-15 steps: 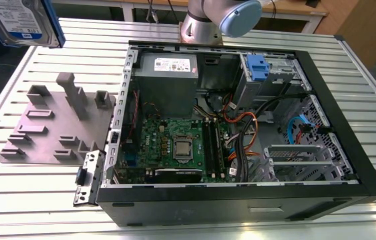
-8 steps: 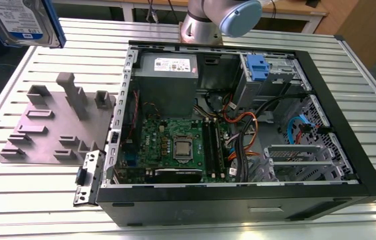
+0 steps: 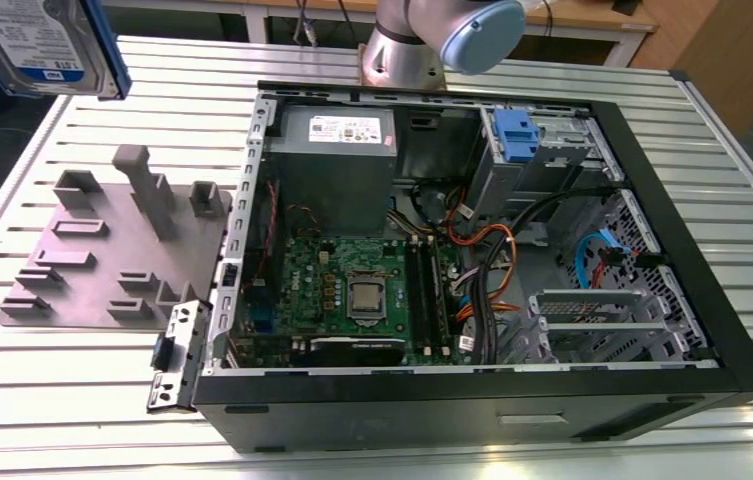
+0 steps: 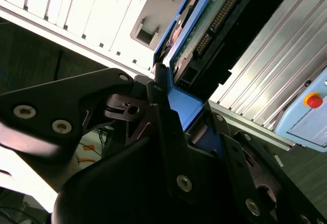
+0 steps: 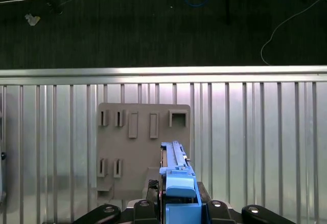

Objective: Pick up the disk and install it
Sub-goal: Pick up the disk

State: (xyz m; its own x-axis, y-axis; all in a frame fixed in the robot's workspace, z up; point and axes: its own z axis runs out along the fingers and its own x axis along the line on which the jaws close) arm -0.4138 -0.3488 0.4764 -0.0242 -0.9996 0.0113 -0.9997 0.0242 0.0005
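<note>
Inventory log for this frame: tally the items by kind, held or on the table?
Disk, clamped in the gripper: 1
Open computer case: 1
Grey slotted fixture: 1
Total: 3

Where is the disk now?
In the exterior view's top left corner, the disk hangs above the grey fixture plate, left of the open computer case; in the second wrist view the gripper is clamped on it.
</note>
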